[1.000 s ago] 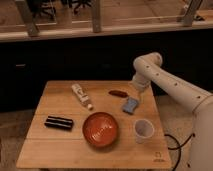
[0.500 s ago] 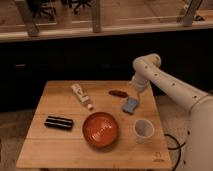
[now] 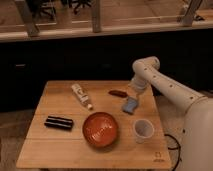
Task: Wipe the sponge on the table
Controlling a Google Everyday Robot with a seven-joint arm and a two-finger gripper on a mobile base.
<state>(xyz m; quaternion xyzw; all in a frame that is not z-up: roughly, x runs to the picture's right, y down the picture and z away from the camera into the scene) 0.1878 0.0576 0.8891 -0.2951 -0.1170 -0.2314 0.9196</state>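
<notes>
The light-blue sponge (image 3: 130, 106) lies on the right half of the wooden table (image 3: 55, 147), between a dark red oblong item and a white cup. My gripper (image 3: 133, 96) hangs at the end of the white arm, which reaches in from the right. It points down directly over the sponge's far edge. Its jaws stand open, and whether they touch the sponge I cannot tell.
A red bowl (image 3: 101, 129) sits at the table's front middle, and the white cup (image 3: 143, 130) is to its right. The dark red oblong item (image 3: 118, 93) lies just left of the gripper. A white tube (image 3: 81, 95) and a black bar (image 3: 59, 122) lie on the left.
</notes>
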